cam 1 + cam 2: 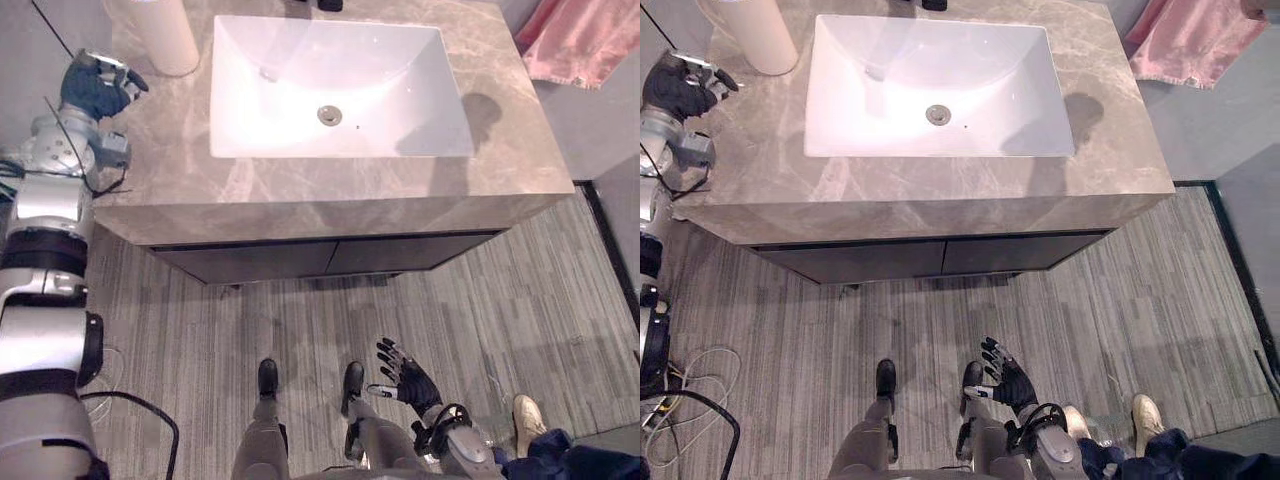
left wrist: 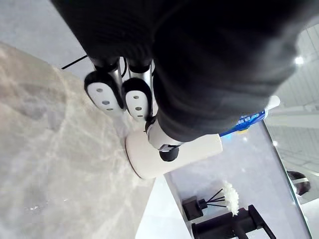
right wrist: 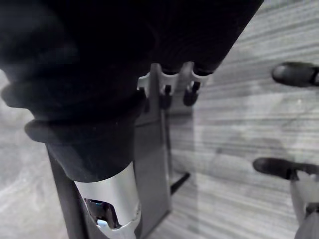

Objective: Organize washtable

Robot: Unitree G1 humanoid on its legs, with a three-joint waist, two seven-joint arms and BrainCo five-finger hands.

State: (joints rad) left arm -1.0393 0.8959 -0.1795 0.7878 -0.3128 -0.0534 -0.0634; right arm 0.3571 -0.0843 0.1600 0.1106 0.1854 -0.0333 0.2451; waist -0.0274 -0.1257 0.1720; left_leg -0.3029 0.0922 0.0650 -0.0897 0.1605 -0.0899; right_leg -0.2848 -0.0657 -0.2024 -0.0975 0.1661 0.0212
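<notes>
Left hand (image 1: 100,85) is held at the left edge of the washtable (image 1: 180,190), fingers curled, nothing grasped. Near it, a cream cylinder (image 1: 165,35) is stood at the back left corner. A white basin (image 1: 340,90) is sunk mid-top. Lower down, the right hand (image 1: 405,378) is held above the floor (image 1: 500,300), fingers spread wide, empty. A pink towel (image 1: 585,40) is seen far right.

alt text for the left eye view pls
A marble-topped washtable with a white sink seen from above, a cream cylinder at its back left corner. The robot's left hand is at the washtable's left edge near the cylinder; its right hand hangs open over the wood floor.
</notes>
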